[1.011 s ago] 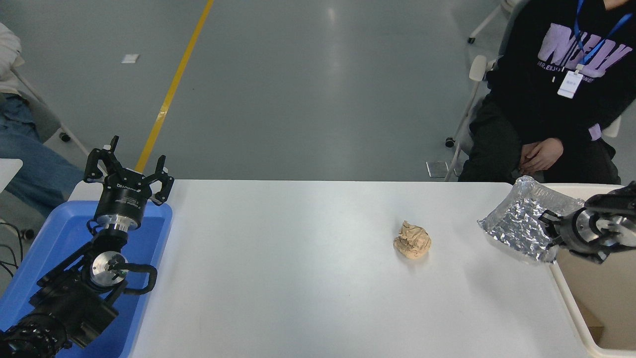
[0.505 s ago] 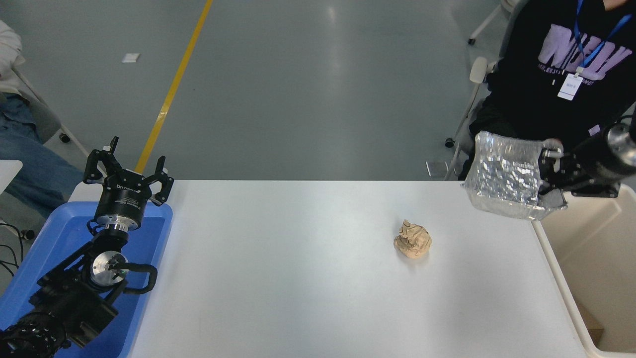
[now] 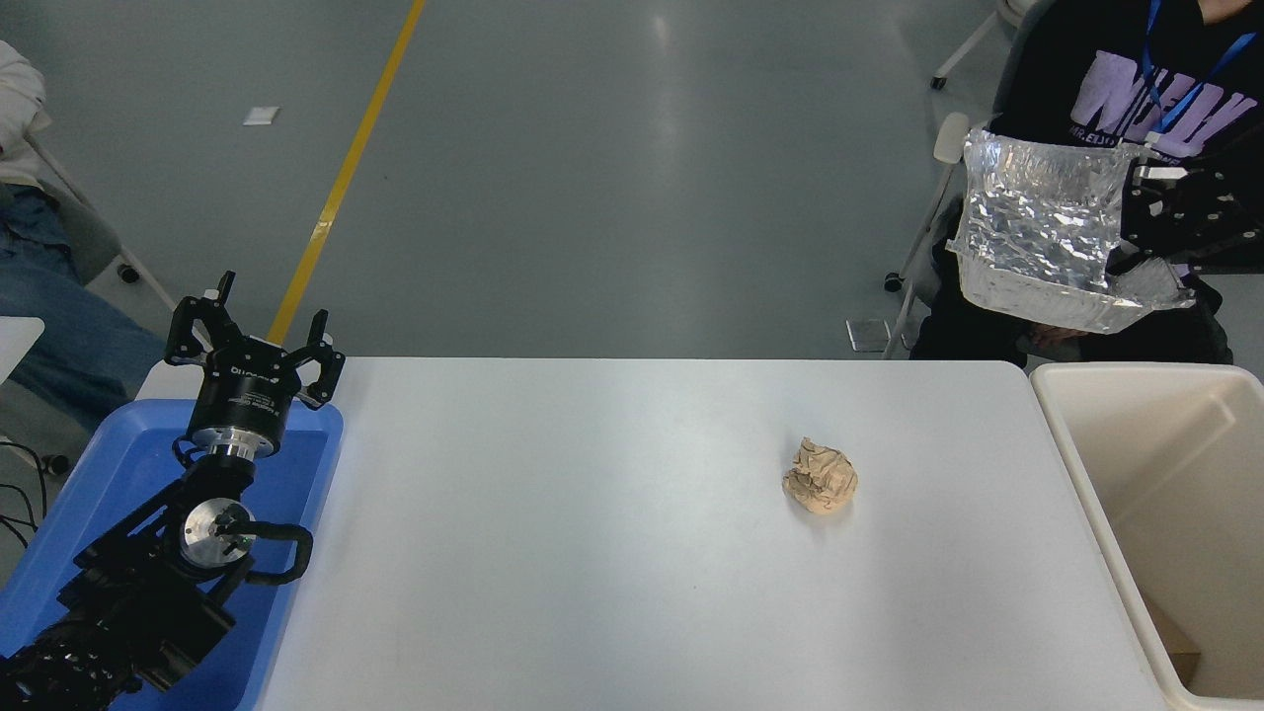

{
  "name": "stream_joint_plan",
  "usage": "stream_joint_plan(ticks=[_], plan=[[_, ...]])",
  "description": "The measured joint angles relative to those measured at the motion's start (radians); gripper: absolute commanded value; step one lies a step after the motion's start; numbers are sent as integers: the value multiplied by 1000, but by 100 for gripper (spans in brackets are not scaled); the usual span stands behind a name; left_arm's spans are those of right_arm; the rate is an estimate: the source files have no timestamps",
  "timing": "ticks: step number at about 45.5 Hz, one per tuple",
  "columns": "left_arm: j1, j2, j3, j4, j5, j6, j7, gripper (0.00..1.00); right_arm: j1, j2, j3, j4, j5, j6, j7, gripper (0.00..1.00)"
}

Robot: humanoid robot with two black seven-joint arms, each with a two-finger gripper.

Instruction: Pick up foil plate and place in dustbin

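One right end effector [image 3: 1136,222] clamps foil plate [image 3: 1037,232] aloft; sweatshirt [image 3: 1096,79] print partly hidden, unreadable.

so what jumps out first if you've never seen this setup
The shiny foil plate held up in the air at the upper right by the right end effector, beyond the cream dustbin. Next, a crumpled paper ball alone on the white table, and the left end effector open above a blue tray.

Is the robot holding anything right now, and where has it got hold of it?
Yes. The right gripper holds the foil plate by its right-hand rim, lifted high above the table. The left gripper holds nothing, parked open over the blue tray.
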Motion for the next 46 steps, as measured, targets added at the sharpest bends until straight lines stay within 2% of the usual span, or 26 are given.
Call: stream_joint_plan(ticks=[6, 19, 26, 36, 46], plan=[[0, 0, 0, 0, 0, 0, 0, 99, 3, -33, -25, -16, -1, 3, 0, 0], [-1, 0, 0, 0, 0, 0, 0, 99, -113, -188, -74, -106, 10, -24, 1, 0], [-1, 0, 0, 1, 0, 0, 0, 99, -270, -226, -63, -139, 18, -160, 3, 0], [0, 0, 0, 1, 0, 0, 0, 99, -588, -244, 90, -190, 39, -443, 7, 0], [0, 0, 0, 1, 0, 0, -1, 99, -945, -159, 314, -378, 46, -615, 8, 0]])
